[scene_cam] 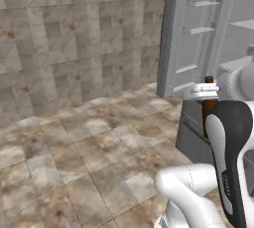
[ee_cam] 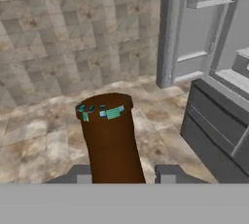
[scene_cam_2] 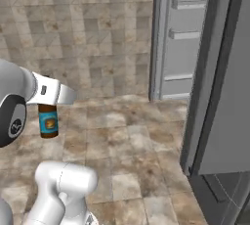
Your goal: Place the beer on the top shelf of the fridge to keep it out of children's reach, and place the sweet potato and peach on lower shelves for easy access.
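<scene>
My gripper is shut on the beer, a dark-brown bottle with a blue-teal label that stands up between the two fingertips. From the left base the beer hangs under the hand, just in front of the open fridge. From the right base the beer hangs below my gripper, well left of the fridge door. A lower shelf lies above grey drawer fronts. Which panel is the top shelf I cannot tell. The sweet potato and the peach are out of view.
The open door carries narrow racks and stands against the tiled wall. The other door has a long dark bar handle. Brown stone floor stretches to the left of the fridge.
</scene>
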### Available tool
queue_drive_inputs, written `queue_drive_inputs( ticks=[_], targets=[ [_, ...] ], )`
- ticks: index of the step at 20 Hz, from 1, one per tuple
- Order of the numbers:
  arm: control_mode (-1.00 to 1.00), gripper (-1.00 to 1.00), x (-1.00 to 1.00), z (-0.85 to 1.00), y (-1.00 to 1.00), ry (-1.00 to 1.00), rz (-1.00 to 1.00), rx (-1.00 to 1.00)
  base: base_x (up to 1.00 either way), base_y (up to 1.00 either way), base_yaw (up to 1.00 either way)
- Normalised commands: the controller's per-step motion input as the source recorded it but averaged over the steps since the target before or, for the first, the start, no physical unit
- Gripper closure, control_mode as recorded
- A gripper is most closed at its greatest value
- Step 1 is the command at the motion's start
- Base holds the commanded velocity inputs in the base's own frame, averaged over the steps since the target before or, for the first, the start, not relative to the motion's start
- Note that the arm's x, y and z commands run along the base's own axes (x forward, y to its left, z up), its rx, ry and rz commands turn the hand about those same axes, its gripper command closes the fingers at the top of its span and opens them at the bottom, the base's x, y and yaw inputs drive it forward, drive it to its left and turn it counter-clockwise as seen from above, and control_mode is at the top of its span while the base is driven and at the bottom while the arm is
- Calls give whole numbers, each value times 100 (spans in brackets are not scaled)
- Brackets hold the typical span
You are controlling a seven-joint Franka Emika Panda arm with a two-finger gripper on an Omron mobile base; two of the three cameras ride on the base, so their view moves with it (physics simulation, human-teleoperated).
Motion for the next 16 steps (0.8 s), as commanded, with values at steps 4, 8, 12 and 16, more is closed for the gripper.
queue_drive_inputs(
  ticks=[4,8,12,16],
  targets=[
    [100,100,0,0,0,0,0,0,86,32,36],
    [100,100,0,0,0,0,0,0,71,0,6],
    [100,100,0,0,0,0,0,0,46,0,-9],
    [100,100,0,0,0,0,0,0,28,0,-23]
  ],
)
